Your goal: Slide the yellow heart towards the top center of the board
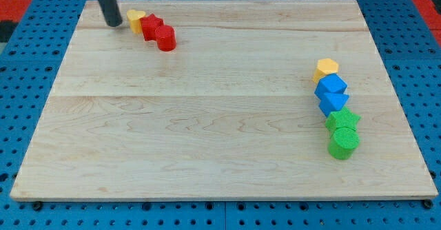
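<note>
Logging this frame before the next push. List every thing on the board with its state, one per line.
My tip: down on the board, just left of the yellow heart.
Yellow heart: top left, touching the red blocks.
Two red blocks: together, right of the heart.
Yellow hexagon: tops the right-hand column.
Two blue blocks: stacked below it.
Two green blocks: column's bottom.
Board: flat.

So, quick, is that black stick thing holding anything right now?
No hand here: my tip is a bare rod end, holding nothing, moving just to the view's left of the yellow heart at the board's top left.
</note>
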Tool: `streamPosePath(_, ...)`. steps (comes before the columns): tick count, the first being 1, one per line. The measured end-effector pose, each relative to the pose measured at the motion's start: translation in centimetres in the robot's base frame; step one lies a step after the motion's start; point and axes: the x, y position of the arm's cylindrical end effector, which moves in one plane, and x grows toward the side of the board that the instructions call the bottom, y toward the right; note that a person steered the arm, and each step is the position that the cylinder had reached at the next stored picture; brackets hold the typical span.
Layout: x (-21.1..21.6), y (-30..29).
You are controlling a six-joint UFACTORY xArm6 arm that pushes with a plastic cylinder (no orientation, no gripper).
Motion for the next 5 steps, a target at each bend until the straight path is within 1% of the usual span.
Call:
streamPosePath(1,-0.3,4.6)
streamPosePath(2,-1.5,7.9)
streamPosePath(3,-4.4,7.3)
streamPosePath(4,-6.2,7.5)
streamPosePath(5,-6.6,8.5)
